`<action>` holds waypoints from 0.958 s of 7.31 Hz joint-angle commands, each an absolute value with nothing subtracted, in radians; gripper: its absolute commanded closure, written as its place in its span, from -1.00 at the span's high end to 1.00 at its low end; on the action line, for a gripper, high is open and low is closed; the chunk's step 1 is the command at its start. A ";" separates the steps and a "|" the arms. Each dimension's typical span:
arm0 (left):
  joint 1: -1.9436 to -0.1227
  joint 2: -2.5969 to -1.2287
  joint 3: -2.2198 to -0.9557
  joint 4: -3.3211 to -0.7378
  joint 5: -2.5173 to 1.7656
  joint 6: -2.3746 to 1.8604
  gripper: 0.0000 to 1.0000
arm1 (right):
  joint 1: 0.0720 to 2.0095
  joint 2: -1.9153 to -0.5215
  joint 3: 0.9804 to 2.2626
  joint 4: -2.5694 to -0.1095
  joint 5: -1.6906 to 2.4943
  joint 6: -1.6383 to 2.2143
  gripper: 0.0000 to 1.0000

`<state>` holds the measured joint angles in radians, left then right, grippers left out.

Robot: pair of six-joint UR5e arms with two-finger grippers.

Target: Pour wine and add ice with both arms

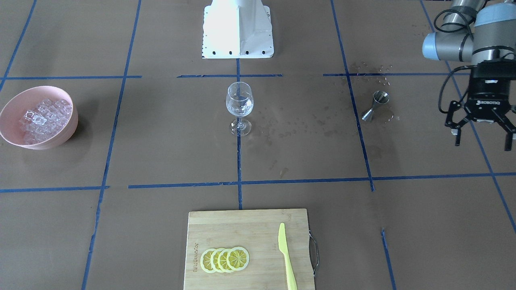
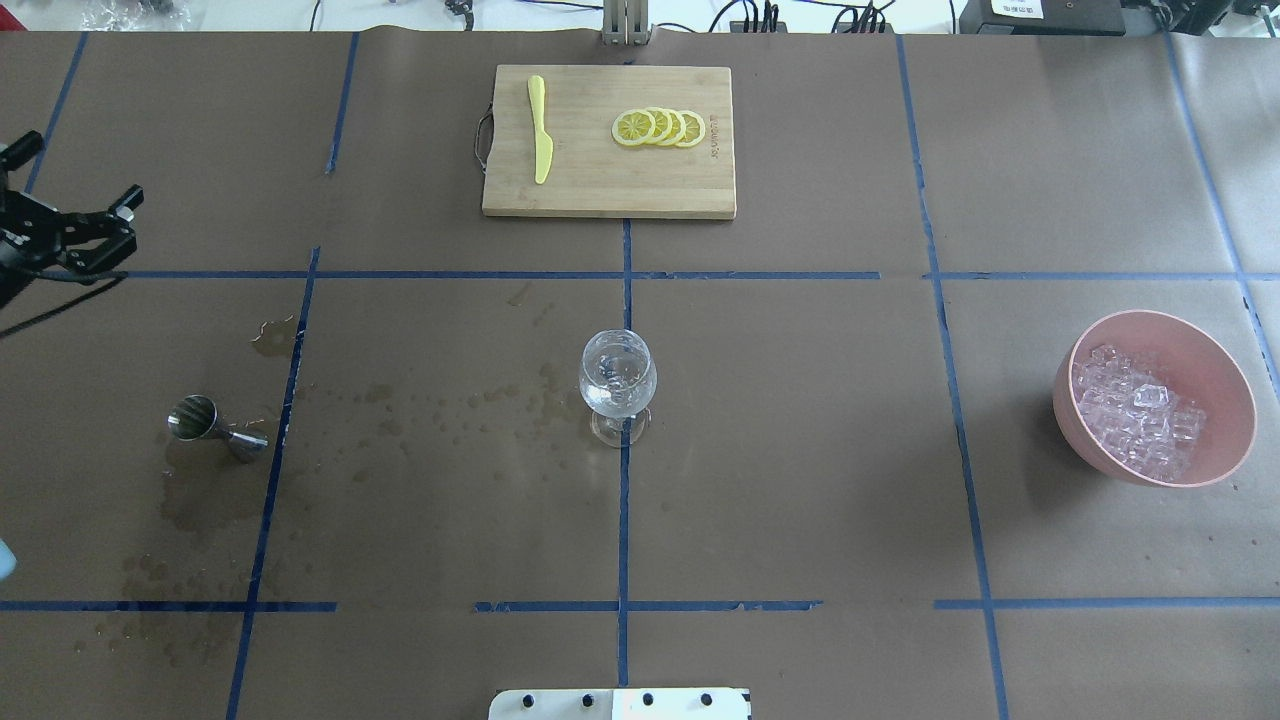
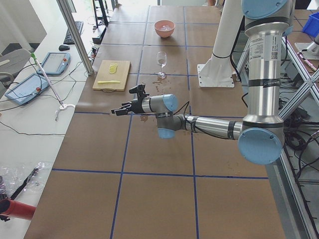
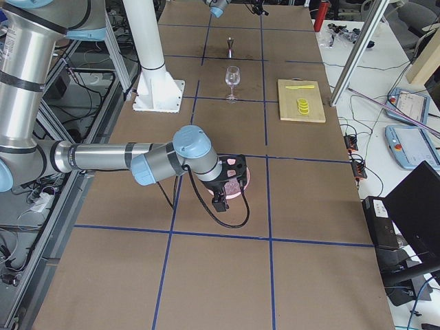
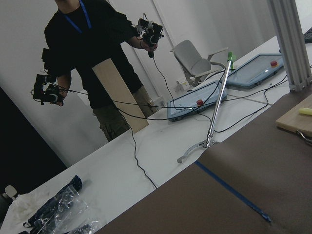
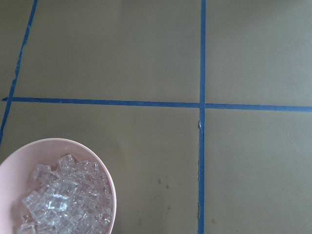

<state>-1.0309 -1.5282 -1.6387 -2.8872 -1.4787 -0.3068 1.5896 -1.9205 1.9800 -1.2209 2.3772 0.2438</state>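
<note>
The left claw hangs above the surface with its fingers spread wide and nothing between them, out beyond the steel jigger, which stands upright among damp stains. The right claw is poised just over the pink bowl; it is spread wide. The ice lies heaped in that bowl. At the centre stands the wine glass, with what seems to be the wine, nearly colourless, low in it. Farther off, a cutting board carries lemon slices and a yellow knife.
</note>
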 commanded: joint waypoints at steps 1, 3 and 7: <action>-1.309 -1.583 -1.637 -2.600 -1.836 -0.295 1.00 | 1.589 -1.922 1.965 -1.221 2.378 0.242 1.00; -1.446 -1.588 -1.643 -2.301 -2.040 -0.252 1.00 | 1.589 -1.924 1.960 -1.221 2.378 0.242 1.00; -1.564 -1.559 -1.635 -1.760 -2.100 -0.038 1.00 | 1.589 -1.925 1.959 -1.221 2.382 0.244 1.00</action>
<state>-1.5096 -1.5736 -1.6392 -1.8901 -2.0683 -0.1584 1.5896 -1.9260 1.9595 -1.2211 2.3797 0.2426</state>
